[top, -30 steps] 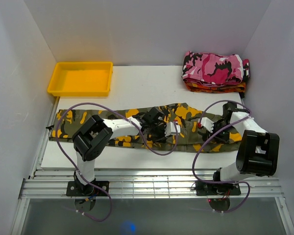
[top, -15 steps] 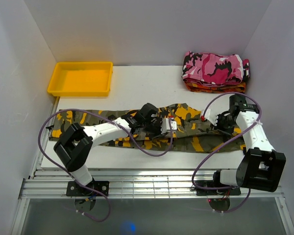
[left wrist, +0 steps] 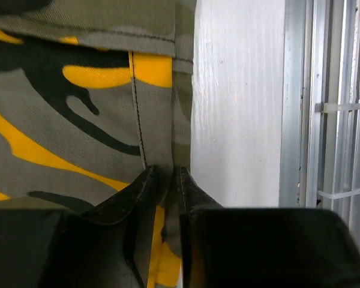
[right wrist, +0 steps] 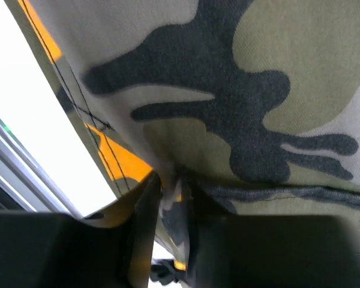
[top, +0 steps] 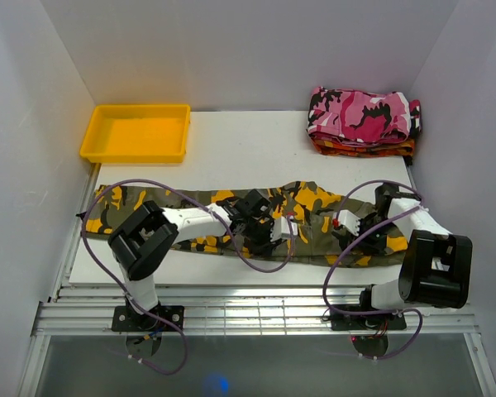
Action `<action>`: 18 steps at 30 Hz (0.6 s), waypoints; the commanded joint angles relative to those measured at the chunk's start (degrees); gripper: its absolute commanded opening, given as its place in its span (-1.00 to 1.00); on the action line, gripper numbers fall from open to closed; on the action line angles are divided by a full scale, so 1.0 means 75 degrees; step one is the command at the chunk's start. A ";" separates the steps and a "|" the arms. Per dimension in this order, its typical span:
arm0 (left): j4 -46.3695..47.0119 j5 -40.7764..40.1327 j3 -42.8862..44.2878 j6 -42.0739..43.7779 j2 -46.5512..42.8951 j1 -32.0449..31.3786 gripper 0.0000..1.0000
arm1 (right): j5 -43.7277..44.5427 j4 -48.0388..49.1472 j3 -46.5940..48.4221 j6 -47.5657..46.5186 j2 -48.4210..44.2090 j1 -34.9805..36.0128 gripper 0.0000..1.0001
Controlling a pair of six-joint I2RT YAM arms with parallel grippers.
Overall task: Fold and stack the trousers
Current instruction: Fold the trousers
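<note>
The trousers point(top: 200, 217), olive, black and yellow-orange camouflage, lie stretched across the white table from left to right. My left gripper point(top: 274, 241) is at their near edge around the middle. In the left wrist view it point(left wrist: 166, 180) is starting to open on a fold of the trousers point(left wrist: 72, 102) beside bare table. My right gripper point(top: 347, 234) is at the trousers' right end. In the right wrist view it point(right wrist: 171, 186) is starting to open on a pinch of the trousers point(right wrist: 240, 102), which fill that view.
A yellow tray point(top: 135, 132) stands at the back left. A folded pink, white and black camouflage garment point(top: 362, 113) lies on an orange-red one point(top: 364, 148) at the back right. A metal rail point(top: 256, 310) runs along the table's near edge.
Both grippers have come back toward the near edge with the cloth in them. The right end of the trousers has shifted nearer and bunched a little.
</note>
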 commanded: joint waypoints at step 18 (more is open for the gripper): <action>-0.2762 -0.0106 -0.0325 -0.3202 -0.4504 0.8780 0.96 | -0.1666 -0.1120 0.2622 0.2290 0.0201 0.0158 0.90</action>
